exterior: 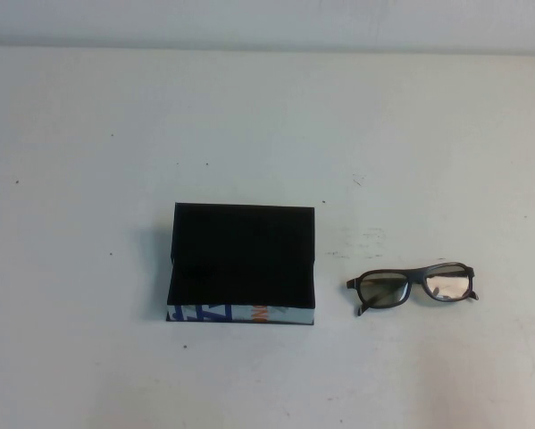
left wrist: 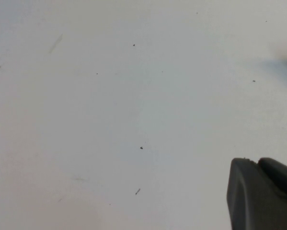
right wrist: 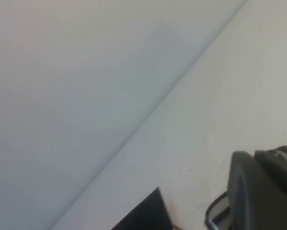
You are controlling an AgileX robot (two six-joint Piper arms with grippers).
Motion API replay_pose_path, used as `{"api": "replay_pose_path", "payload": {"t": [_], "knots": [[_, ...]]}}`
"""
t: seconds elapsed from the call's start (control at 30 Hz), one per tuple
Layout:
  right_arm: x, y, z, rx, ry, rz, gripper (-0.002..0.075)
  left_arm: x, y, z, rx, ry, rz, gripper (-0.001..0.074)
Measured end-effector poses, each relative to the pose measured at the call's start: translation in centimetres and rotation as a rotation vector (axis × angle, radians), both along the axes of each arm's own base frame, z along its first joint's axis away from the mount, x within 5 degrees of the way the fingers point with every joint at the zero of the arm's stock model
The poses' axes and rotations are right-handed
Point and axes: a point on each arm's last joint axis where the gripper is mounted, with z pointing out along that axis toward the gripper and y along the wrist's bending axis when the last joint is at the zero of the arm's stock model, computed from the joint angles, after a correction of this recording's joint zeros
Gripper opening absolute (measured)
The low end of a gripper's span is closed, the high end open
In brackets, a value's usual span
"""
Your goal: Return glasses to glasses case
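High view shows a white tabletop (exterior: 267,116) with two things on it, and neither arm reaches into that picture. Nearest the robot's side lies the glasses case (exterior: 241,264), a black box with its lid open, its printed blue, white and orange strip facing the robot. Just to the robot's right of the case, apart from it and level with its nearer half, sit the glasses (exterior: 412,286): dark thick rims, clear lenses, lying outside the case with the front of the frame turned away from the robot. Beyond the case the tabletop runs bare, apart from small specks and a few scuff marks beside the case's far right corner.

The left hand (left wrist: 258,194) shows only in its own wrist view, as a dark edge over speckled tabletop, with the case out of sight; it is clenched. The right hand (right wrist: 260,189) is a similar dark edge, with a corner of the case and a bit of one lens close by; it is clenched.
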Motion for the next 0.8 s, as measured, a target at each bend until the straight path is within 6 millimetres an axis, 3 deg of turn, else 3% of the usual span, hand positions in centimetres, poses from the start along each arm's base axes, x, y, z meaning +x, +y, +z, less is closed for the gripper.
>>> {"api": "replay_pose_path", "payload": {"t": [0.23, 0.4, 0.6, 0.8], "knots": [[-0.4, 1.8, 5.0, -0.172, 0.007, 0.214, -0.0011, 0.0, 0.0, 0.0, 0.000, 0.000, 0.000, -0.0004], [1.5, 2.8, 7.5, -0.396, 0.236, 0.425, -0.0011, 0.0, 0.0, 0.0, 0.000, 0.000, 0.000, -0.0004], [5.2, 2.6, 8.8, -0.586, 0.457, 0.582, -0.0011, 0.0, 0.0, 0.0, 0.000, 0.000, 0.000, -0.0004], [8.2, 2.7, 8.6, -0.634, 0.557, 0.700, -0.0011, 0.0, 0.0, 0.0, 0.000, 0.000, 0.000, -0.0004]]}}
